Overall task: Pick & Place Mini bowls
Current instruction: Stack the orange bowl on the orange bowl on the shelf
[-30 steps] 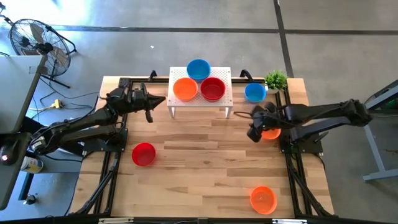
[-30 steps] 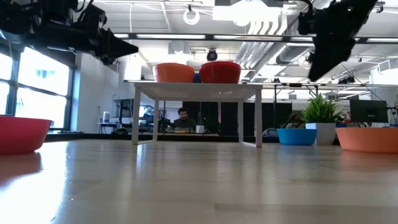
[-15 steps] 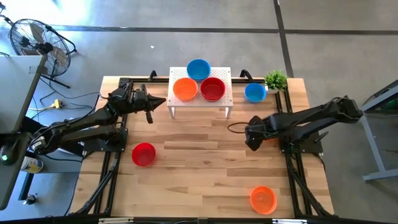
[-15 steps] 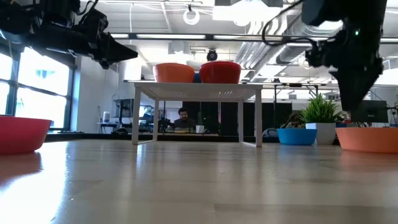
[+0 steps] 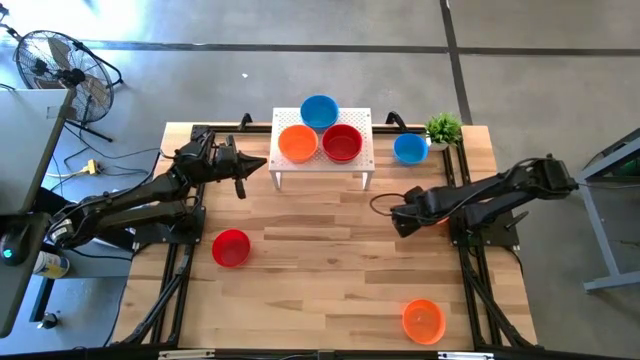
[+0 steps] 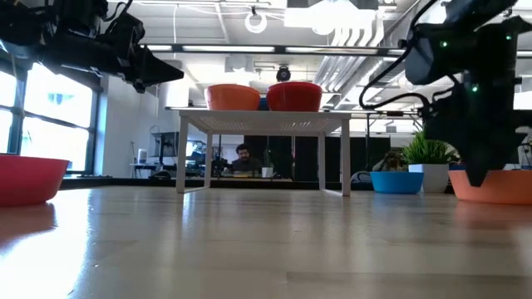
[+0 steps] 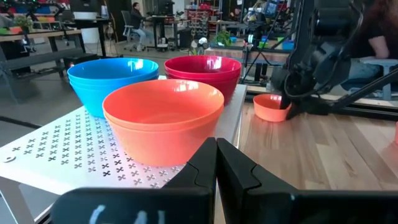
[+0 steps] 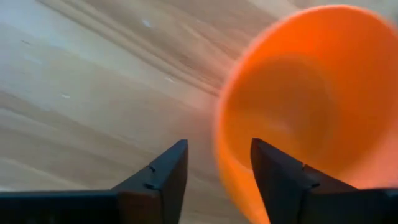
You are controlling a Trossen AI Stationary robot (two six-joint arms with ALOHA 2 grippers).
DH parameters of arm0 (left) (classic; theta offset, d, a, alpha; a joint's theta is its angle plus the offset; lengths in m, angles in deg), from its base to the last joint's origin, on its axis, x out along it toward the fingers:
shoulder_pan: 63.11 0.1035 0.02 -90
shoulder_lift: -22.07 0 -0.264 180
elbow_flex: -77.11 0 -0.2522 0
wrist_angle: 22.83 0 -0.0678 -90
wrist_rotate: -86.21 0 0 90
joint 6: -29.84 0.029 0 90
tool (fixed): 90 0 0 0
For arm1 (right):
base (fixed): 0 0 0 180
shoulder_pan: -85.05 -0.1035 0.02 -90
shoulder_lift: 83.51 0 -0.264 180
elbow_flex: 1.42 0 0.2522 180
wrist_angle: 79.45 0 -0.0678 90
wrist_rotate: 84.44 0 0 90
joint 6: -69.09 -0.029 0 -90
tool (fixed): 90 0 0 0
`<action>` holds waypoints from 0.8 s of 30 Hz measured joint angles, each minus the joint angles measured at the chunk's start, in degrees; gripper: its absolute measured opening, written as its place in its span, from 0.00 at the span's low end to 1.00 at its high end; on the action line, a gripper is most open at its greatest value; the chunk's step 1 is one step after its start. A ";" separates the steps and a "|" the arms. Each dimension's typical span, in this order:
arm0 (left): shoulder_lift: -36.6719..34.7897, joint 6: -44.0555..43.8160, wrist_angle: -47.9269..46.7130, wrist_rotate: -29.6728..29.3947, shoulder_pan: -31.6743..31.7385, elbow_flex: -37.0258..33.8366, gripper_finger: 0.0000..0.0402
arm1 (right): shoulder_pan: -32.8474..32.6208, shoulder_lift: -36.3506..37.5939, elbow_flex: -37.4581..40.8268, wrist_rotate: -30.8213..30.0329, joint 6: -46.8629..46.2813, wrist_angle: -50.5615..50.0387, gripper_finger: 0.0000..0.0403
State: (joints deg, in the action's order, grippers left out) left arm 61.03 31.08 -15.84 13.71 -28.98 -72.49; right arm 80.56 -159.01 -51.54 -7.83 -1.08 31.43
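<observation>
Three stacks of mini bowls sit on the white perforated stand (image 5: 322, 160): blue (image 5: 319, 110), orange (image 5: 297, 144) and red (image 5: 342, 143). On the table stand a blue bowl (image 5: 410, 148), a red bowl (image 5: 231, 248) and an orange bowl (image 5: 422, 320). Another orange bowl (image 8: 298, 106) lies mostly hidden under my right arm. My right gripper (image 8: 219, 168) is open and low over it, one finger inside the bowl's wall and one outside. My left gripper (image 5: 262, 162) is shut and hovers left of the stand. My right gripper comes down from above on the orange bowl's rim (image 8: 222, 149) at its left side, one finger over the hollow and one outside. Whether a finger touches the bowl, I cannot tell. The bowl stands on the table (image 6: 490, 187).
A small green plant (image 5: 443, 128) stands at the far right corner beside the blue bowl. The stand takes up the table's far middle. Bare wood shows across the table's middle and near side (image 5: 320, 270). A fan (image 5: 55, 60) stands on the floor beyond the left edge.
My right gripper has come down from well above the table to the level of the orange bowl beside it, tipping to point downward, and has shifted slightly toward the table's near side. The bowls have stayed where they were.
</observation>
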 joint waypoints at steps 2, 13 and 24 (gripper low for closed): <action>0.00 -0.02 0.00 0.00 0.00 0.00 0.00 | 0.36 0.00 1.60 0.52 1.32 4.76 0.33; 0.00 -0.02 0.02 0.00 0.00 0.00 0.00 | -1.28 -0.02 -3.69 3.29 15.50 11.24 0.04; 0.00 -0.02 0.04 -0.03 0.00 0.00 0.00 | -6.44 -17.64 -22.12 7.89 43.46 22.83 0.01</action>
State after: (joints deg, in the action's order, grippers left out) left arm 61.03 31.06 -15.79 13.68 -28.98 -72.49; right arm 74.13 -176.65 -73.66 0.05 42.38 54.25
